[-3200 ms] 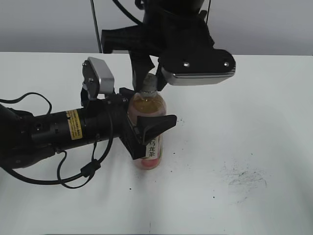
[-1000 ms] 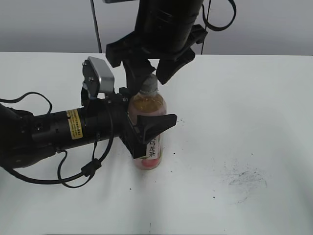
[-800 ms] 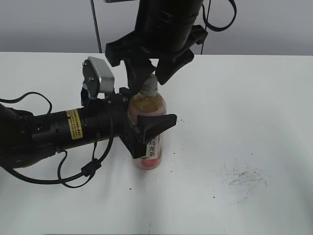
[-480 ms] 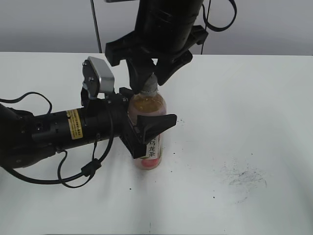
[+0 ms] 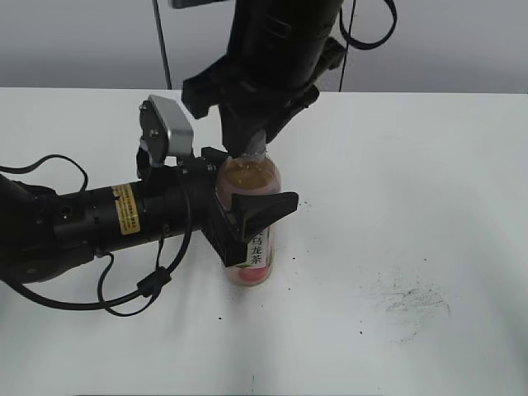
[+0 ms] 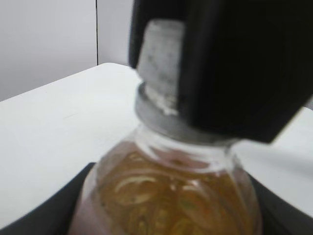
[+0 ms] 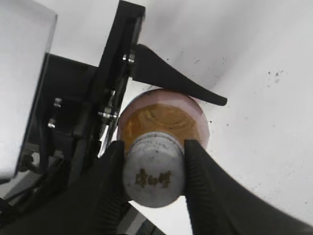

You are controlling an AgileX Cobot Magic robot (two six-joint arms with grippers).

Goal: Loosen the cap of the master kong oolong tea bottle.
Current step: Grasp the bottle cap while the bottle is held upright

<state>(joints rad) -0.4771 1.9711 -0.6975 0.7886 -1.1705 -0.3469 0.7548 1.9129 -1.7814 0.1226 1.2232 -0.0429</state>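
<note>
The big flat white table (image 5: 429, 206) fills most of what we see, and it has a patch of small dark specks (image 5: 408, 301) on its right side.

The long black left arm (image 5: 91, 219) lies low across the left of the table, with a yellow sticker on it and a small grey box-shaped camera (image 5: 167, 130) on top. Loose black cables (image 5: 124, 293) loop beside it.

The thick black right arm (image 5: 276, 41) comes straight down from above, right over the bottle.

The tall clear plastic bottle of amber tea with a pink label and a white strip of black Chinese letters (image 5: 252, 219) stands upright on the table, near the middle and a bit to the left.

The black left gripper (image 5: 247, 219) has its two fingers on either side of the bottle's body, hugging it around the middle. It is holding the bottle.

The black right gripper (image 7: 152, 171) points down at the top of the bottle. Its two fingers (image 7: 111, 181) sit on both sides of the cap and press against it, so it is gripping the cap.

The small round white-grey plastic screw cap with a faint mark on top (image 7: 153, 172) is on the bottle's neck. In the left wrist view it looks blurry and is partly hidden by a dark finger (image 6: 244, 68).
</note>
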